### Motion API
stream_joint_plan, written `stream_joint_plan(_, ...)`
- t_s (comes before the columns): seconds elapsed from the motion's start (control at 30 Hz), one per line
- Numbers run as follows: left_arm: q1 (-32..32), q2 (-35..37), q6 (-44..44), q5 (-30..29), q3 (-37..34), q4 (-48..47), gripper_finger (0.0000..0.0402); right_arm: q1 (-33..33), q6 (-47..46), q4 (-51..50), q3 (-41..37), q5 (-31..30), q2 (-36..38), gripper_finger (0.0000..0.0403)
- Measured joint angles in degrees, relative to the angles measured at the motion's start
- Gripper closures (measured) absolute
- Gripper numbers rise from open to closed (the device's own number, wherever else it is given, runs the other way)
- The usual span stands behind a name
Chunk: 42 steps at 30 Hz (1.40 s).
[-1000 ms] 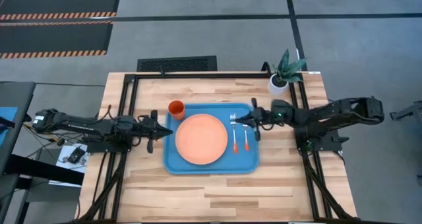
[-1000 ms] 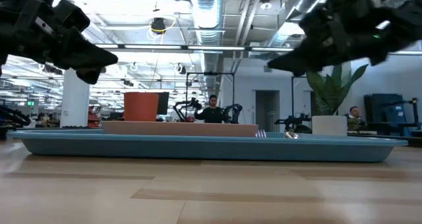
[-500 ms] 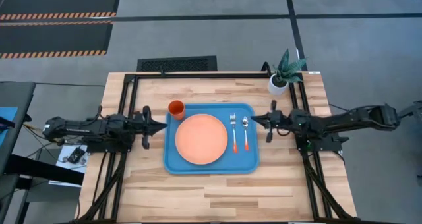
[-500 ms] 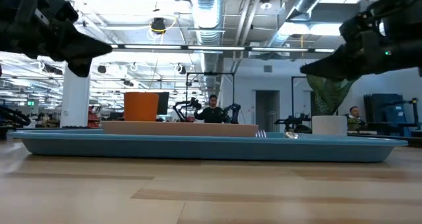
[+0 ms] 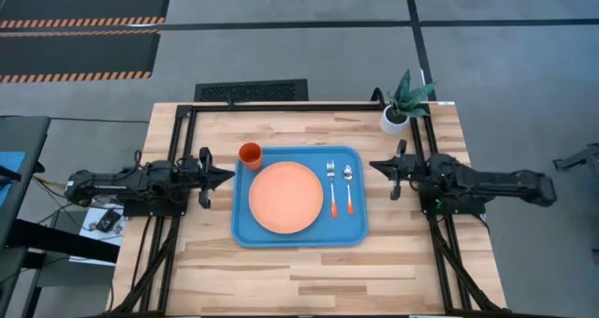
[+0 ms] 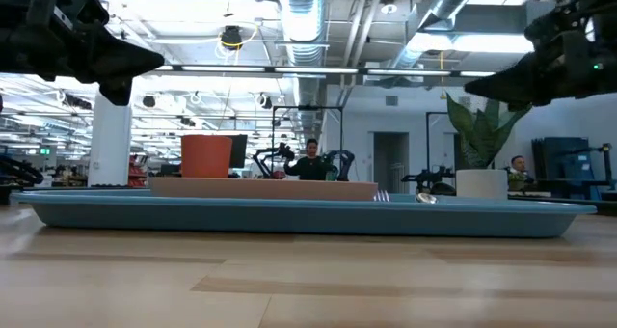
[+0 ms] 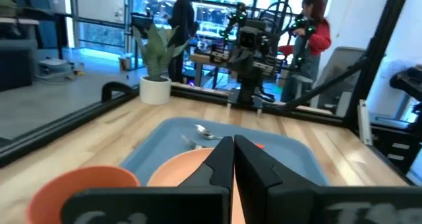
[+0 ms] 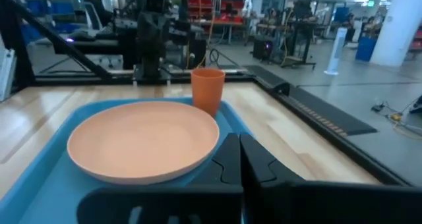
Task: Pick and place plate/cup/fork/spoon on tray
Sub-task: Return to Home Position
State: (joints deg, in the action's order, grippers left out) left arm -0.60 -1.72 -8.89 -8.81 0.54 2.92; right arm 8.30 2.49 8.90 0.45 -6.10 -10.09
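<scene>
Blue tray [image 5: 299,242] sits mid-surface [image 5: 281,282], long side running left-right. Plate [image 5: 285,197] lies flat inside the tray, left of centre. Fork [image 5: 331,183] and spoon [image 5: 348,180] lie side by side on the tray floor just right of the plate. They are parallel, apart from each other and from the plate, with the fork the nearer to it. Metal ends point to the tray's far edge, orange handles to the near edge. Cup [image 5: 250,154] stands upright at the tray's far-left corner, near the plate's rim. Cannot tell whether its base is inside the tray rim or on the wood beside it. Left claw [image 5: 229,176] hangs just off the tray's left edge, pointing at it, fingers pressed together, holding nothing. Left wrist view shows the same: tips [image 7: 233,140] meet in a thin line. Right claw [image 5: 372,166] is just off the tray's right edge, facing it, also closed and empty. In the right wrist view its tips [image 8: 238,137] touch. White plant pot [image 5: 395,121] stands at the far-right corner of the surface, well apart from the tray.
</scene>
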Motion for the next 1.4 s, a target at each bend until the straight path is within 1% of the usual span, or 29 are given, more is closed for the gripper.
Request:
stream_joint_plan(0.1, 1.7, 0.0, 0.7, 0.0, 0.0, 0.0, 0.0401, 0.6, -0.1, -5.9, 0.0, 0.0, 7.7, 0.0401)
stream_joint_plan(0.13, 2.2, 0.0, 0.7, 0.1, 0.0, 0.0, 0.0401, 0.7, -0.1, -6.4, 0.0, 0.3, 9.9, 0.0401)
stream_joint_plan(0.17, 2.7, 0.0, 0.8, 0.5, 0.0, 0.0, 0.0401, 1.0, 0.3, -5.5, 0.0, 0.7, 10.1, 0.04)
stream_joint_plan(0.2, 2.9, 0.1, 0.8, 1.0, 0.0, 0.0, 0.0401, 1.0, 0.6, -6.0, 0.0, 1.4, 10.0, 0.04)
stream_joint_plan(0.3, 3.1, 1.7, 1.6, 2.3, 0.0, -0.2, 0.0401, 1.6, 0.2, -6.4, -0.1, 0.3, 9.9, 0.0399)
stream_joint_plan(0.43, 3.1, 1.2, 1.9, 2.5, -0.1, -0.4, 0.0401, 2.0, -0.8, -6.5, -0.1, 0.4, 10.1, 0.0397)
stream_joint_plan(0.6, 3.1, 1.1, 3.2, 3.1, -0.1, -0.4, 0.0401, 2.7, -0.4, -6.6, -0.1, 0.1, 9.5, 0.0376)
stream_joint_plan(0.77, 3.1, 1.1, 3.7, 5.0, -0.1, -0.8, 0.0401, 3.8, 4.8, -6.8, -0.1, 0.1, 9.2, 0.0359)
stream_joint_plan(1.4, 3.1, 1.1, 3.2, 5.0, -0.1, -0.9, 0.0401, 3.9, 5.1, -6.7, -0.1, 0.1, 9.3, 0.0355)
